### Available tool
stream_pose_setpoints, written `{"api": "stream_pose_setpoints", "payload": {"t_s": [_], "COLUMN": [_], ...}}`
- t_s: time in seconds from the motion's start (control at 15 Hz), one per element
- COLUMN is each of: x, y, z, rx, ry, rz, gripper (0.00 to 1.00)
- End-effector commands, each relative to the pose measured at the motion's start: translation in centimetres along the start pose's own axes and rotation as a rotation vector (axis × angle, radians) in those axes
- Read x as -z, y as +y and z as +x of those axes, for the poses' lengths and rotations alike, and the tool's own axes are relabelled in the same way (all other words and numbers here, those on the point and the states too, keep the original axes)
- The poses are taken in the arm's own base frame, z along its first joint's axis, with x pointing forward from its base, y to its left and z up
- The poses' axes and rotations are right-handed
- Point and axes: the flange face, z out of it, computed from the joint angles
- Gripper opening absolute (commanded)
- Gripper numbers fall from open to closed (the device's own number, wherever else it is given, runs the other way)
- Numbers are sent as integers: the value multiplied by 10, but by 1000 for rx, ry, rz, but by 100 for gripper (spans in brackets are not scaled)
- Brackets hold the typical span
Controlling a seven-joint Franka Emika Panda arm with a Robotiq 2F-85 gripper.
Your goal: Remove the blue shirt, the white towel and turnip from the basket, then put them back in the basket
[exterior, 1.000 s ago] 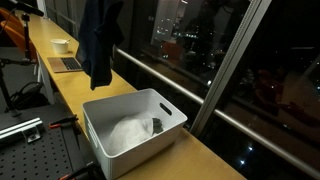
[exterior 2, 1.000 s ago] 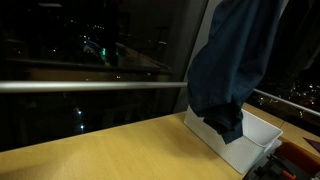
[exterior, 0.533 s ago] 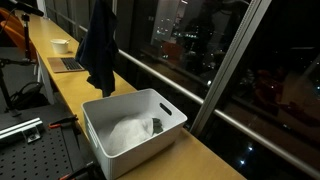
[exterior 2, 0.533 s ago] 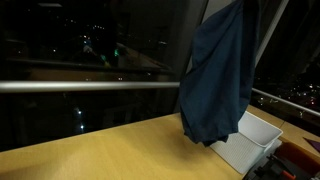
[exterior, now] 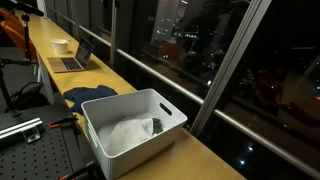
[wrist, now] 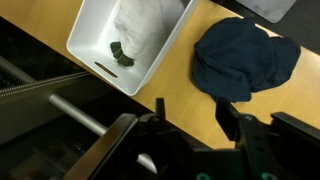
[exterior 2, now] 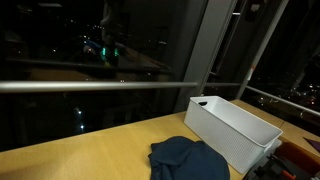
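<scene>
- Black fingers [wrist: 228, 122] in the wrist view are spread wide, with nothing between them and nothing touching either one.
- The gripper [wrist: 193, 120] is at the 6 o'clock edge of that view, clear of the table and empty.
- The blue shirt [wrist: 243, 60] is at about 1 o'clock from the gripper, crumpled flat on the wooden table [wrist: 185, 85]. It is outside the basket, just beside its long wall.
- The shirt [exterior: 90, 95] [exterior 2: 188, 160] shows the same way in both exterior views, a heap on the tabletop next to the basket. I can't tell whether cloth and wall actually touch.
- The white basket [wrist: 85, 50] is at about 11 o'clock from the gripper. It is rectangular, stands upright, and has a slot handle in its short wall. Both exterior views show it [exterior: 140, 155] [exterior 2: 225, 135].
- The white towel [wrist: 145, 25] is bunched inside the basket and covers most of the floor [exterior: 125, 135].
- The turnip [wrist: 122, 52] is a small dark-green lump inside the basket, lying against the towel's edge on the slot-handle side. An exterior view has it near one wall [exterior: 157, 125].
- Further out along the table at about 11 o'clock from the basket in an exterior view are an open laptop [exterior: 72, 62] and, beyond it, a pale bowl [exterior: 61, 45], both well apart from the basket.
- A dark window [exterior: 200, 40] with a rail runs along the table's far edge.
</scene>
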Motion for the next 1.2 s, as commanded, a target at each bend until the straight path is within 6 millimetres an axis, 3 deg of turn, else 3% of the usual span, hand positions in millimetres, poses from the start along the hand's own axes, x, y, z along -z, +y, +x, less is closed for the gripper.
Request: {"api": "stream_pose_setpoints", "payload": {"t_s": [0.0,0.13,0.27,0.47,0.8,1.13], "x": [-43,-82,-131,-213,-330,-420], "y": [68,108,141,170,171,168], "z": [-32,-45,-60,-77,-90,-84], "rx": [-66,-109,-141,-168,-169,-161], "ry": [34,46,54,54,22,-7], "rz": [41,77,111,153,199,253], "gripper": [88,100,100,100,100,100]}}
